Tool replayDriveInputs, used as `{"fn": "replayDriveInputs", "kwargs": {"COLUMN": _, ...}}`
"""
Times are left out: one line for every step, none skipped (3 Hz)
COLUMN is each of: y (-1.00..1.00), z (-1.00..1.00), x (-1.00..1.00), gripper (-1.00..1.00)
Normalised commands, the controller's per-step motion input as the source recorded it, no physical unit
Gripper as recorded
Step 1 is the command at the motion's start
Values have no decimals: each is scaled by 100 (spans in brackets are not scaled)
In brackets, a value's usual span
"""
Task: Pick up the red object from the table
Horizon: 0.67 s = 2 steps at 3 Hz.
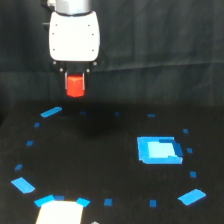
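We see the white end effector (pixel 75 80) up high, near the top of the exterior view's left side. It is grasping the red object (pixel 75 85), which hangs just under the white body, up in the air and well above the black surface (pixel 100 165). Down on the surface we see small blue tape marks (pixel 51 112) and one big blue patch (pixel 159 149) toward the exterior view's right.

Blue tape marks, dark backdrop, one pale thing at the bottom edge.
Large bright blue rectangular patch (pixel 159 149) sits toward the exterior view's right; small blue tape marks (pixel 107 202) scattered around in a rough ring; dark curtain (pixel 160 50) behind; whitish object (pixel 59 212) cut off at the bottom edge, identity unclear.
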Motion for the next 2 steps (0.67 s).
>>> {"fn": "replayDriveInputs", "kwargs": {"y": 8, "z": -18, "x": 35, "gripper": -85}}
{"fn": "replayDriveInputs", "kwargs": {"y": 6, "z": 25, "x": 43, "gripper": -100}}
